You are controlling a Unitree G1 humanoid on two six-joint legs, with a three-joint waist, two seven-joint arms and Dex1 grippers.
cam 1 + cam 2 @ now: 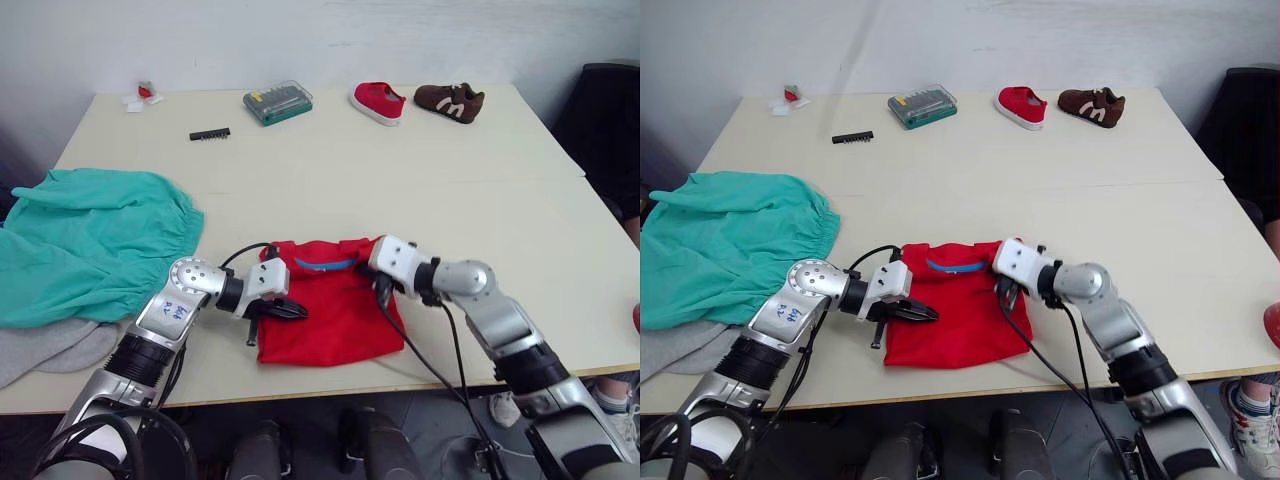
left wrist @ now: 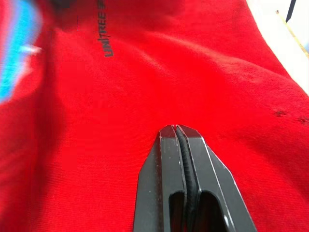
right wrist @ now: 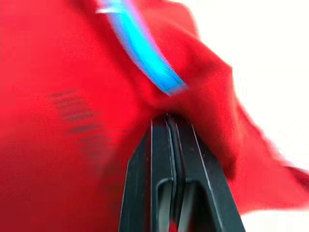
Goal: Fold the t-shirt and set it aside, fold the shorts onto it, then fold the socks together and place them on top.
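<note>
T-shirt (image 1: 335,310): red knit cotton-like cloth, matt, fine weave, softly creased; blue neckband. Shorts (image 1: 90,240): teal soft cloth, matt, gathered at the waistband. Socks (image 1: 45,350): grey soft fabric, possibly fleecy. Left gripper (image 2: 181,133) and right gripper (image 3: 168,118): black fingers, smooth, faintly glossy plastic or metal. Table (image 1: 400,170): pale, smooth, matt top. Case (image 1: 278,102): glossy clear-green plastic.

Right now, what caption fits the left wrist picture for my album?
Left gripper, fingers shut, resting over the red t-shirt near its dark chest print.
</note>
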